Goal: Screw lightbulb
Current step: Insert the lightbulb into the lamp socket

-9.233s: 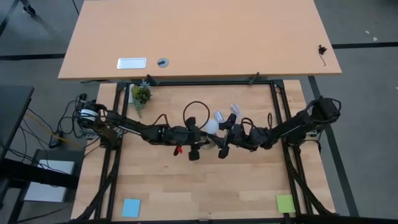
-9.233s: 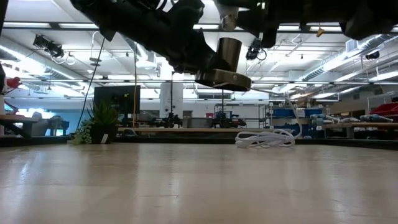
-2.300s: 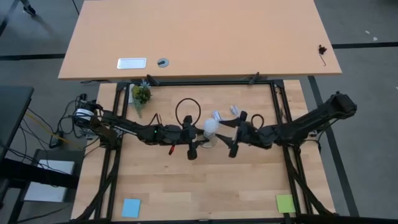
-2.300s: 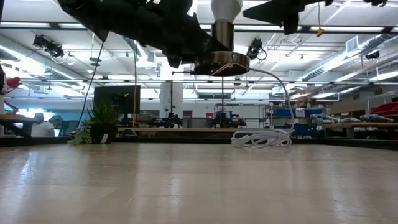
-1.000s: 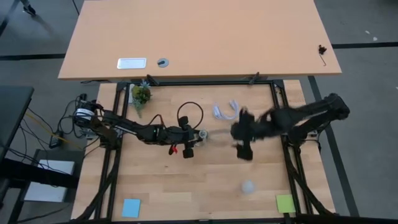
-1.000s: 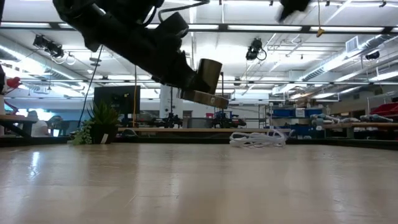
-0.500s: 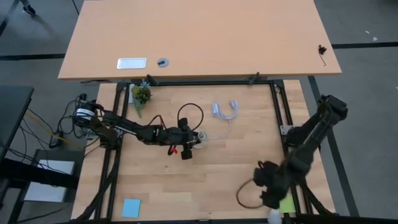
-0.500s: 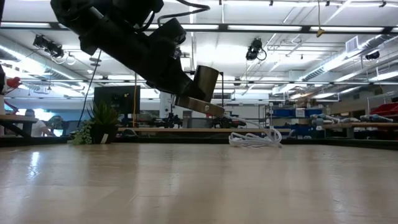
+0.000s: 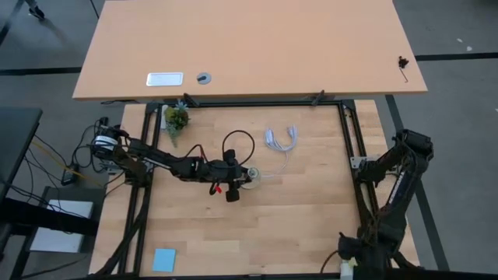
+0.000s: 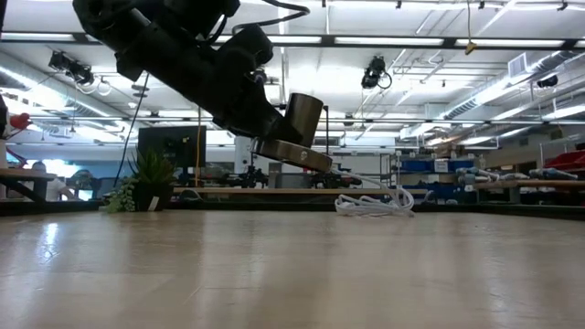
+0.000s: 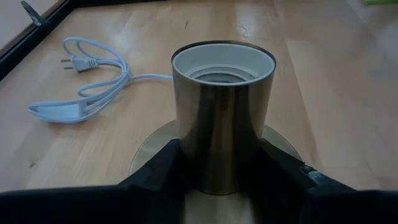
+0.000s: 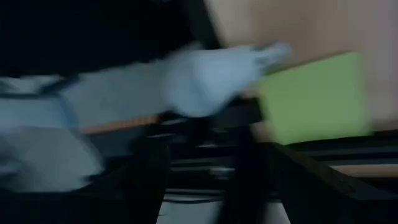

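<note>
On the worktop (image 9: 296, 218) I count one of each thing. At the far left corner stands one small potted plant (image 9: 177, 118), and at the near left corner lies one blue note (image 9: 164, 259). Near the middle, my left gripper (image 9: 237, 177) is clenched on the one brass lamp socket (image 11: 222, 124), a finger on each side of its barrel. The socket hangs tilted above the wood and its mouth is empty.

One coiled white cable (image 9: 280, 138) lies toward the far edge, just right of the socket.

My right gripper (image 9: 348, 255) is low over the near right corner, well apart from the socket. Its fingers stand part open. A pale blurred shape just ahead of it looks like the one lightbulb (image 12: 208, 78), lying beside one green note (image 12: 314, 106).
</note>
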